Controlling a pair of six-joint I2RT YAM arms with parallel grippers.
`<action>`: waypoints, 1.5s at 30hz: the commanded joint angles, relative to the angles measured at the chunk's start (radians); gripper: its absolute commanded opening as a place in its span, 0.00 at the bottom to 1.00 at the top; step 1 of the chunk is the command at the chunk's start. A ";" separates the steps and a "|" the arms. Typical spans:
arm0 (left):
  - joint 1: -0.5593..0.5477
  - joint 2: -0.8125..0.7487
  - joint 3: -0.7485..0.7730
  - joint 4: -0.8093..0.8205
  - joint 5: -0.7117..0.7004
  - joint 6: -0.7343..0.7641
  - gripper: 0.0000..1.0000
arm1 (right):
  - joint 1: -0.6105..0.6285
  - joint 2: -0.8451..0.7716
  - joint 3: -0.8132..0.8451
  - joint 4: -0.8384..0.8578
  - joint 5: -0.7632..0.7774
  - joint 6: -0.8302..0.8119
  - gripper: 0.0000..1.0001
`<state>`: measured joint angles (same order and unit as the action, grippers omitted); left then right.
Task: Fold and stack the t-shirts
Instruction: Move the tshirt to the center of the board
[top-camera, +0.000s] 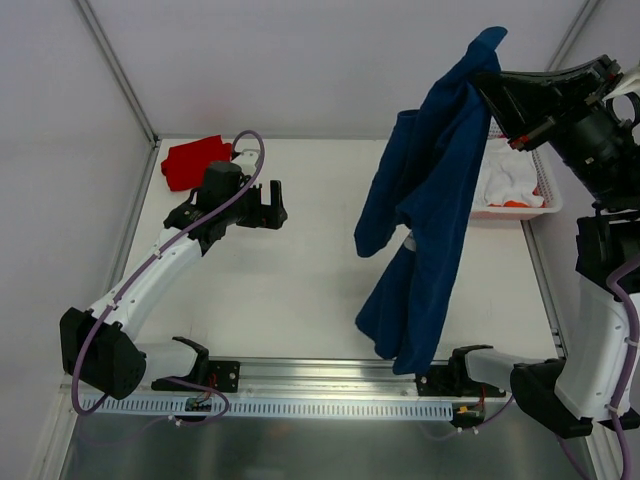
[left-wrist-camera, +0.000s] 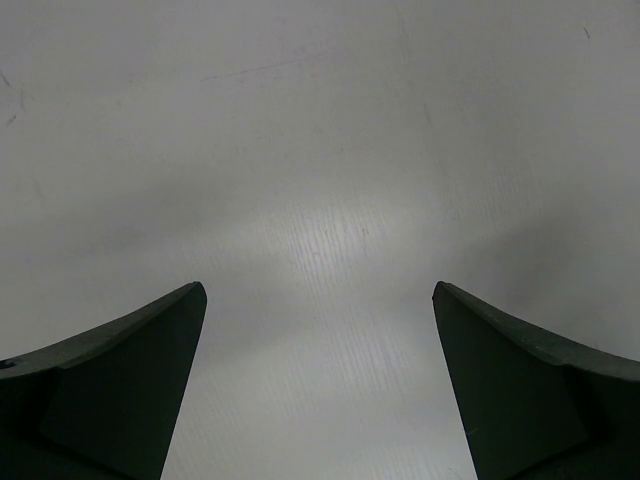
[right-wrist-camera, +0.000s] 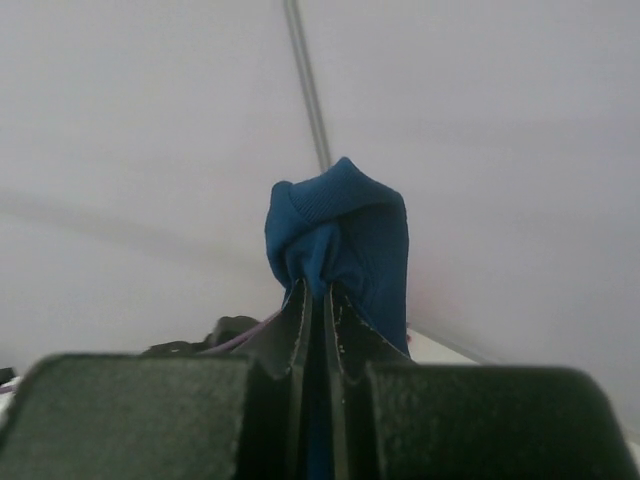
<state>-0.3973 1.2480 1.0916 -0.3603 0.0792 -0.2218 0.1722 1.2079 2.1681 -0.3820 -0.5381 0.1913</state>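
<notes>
I am holding the navy blue t-shirt (top-camera: 430, 200) high above the surface (top-camera: 300, 300) by a bunched edge, in my judgement so that it hangs free and lengthens under its own weight before being laid flat for folding; its lower end is dangling near the front edge. My right tool (right-wrist-camera: 322, 295) is pressing its jaws together on that bunch of navy cloth, while my left tool (top-camera: 274, 205) is standing fully spread over bare surface, holding nothing. The red t-shirt (top-camera: 195, 160) is lying folded at the far left corner, well apart.

One navy t-shirt (top-camera: 430, 190); one red t-shirt (top-camera: 195, 160); one white basket (top-camera: 520, 212).
</notes>
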 joint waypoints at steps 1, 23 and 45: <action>0.008 -0.035 0.004 0.020 0.024 -0.008 0.99 | 0.007 -0.008 -0.001 0.216 -0.166 0.201 0.00; 0.009 -0.036 0.004 0.026 0.034 -0.013 0.99 | 0.079 0.125 -0.634 -0.264 0.768 -0.145 0.99; -0.155 0.246 -0.151 0.404 0.066 -0.350 0.77 | 0.228 0.114 -0.740 -0.176 0.678 -0.130 0.99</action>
<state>-0.5392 1.4536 0.9283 -0.1276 0.1280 -0.5125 0.3908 1.3895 1.4242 -0.6056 0.1436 0.0628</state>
